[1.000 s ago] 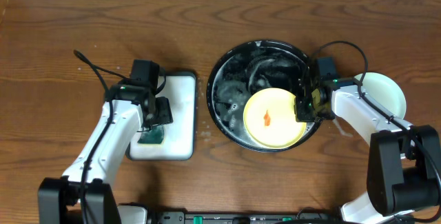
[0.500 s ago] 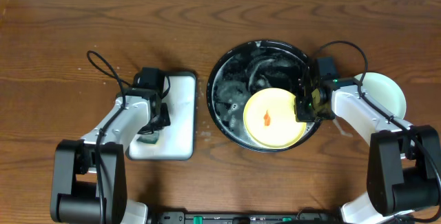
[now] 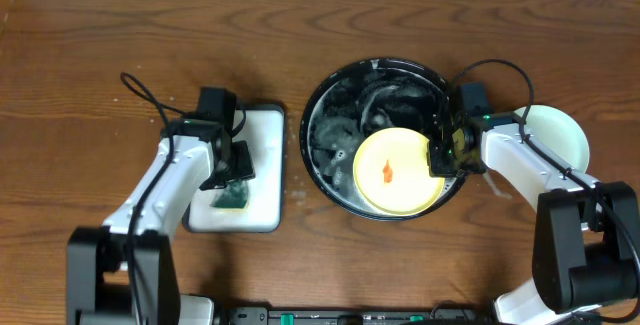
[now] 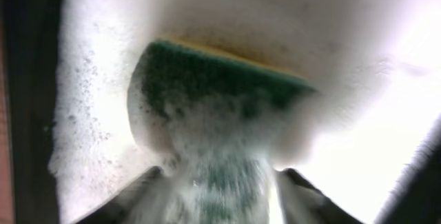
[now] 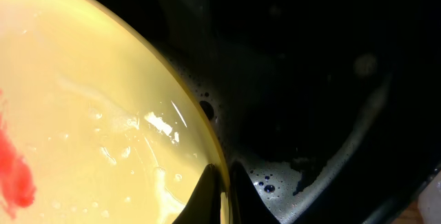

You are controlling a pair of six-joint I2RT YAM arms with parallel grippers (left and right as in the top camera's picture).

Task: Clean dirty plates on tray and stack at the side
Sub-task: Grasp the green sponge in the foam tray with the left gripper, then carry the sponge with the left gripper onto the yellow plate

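Dark wood-grain tabletop (image 3: 100, 35) overhead; black tray (image 3: 306, 135) at centre holds red-smeared yellow plate (image 3: 395, 190); mint plate (image 3: 560, 135) on tabletop at right.
Left wrist: left tool (image 4: 220, 189) pinches foamy green sponge (image 4: 213, 93) over white tray (image 4: 89, 114).
Right wrist: right tool (image 5: 222, 186) clamps yellow plate rim.

On the tabletop (image 3: 100, 45) a round tray (image 3: 308, 125) sits in the middle, a plate (image 3: 385, 195) in its near right part. A second plate (image 3: 565, 130) lies right of that tray. Just left of it stands a rectangular tray (image 3: 265, 180), a sponge (image 3: 232, 200) on its near left corner.
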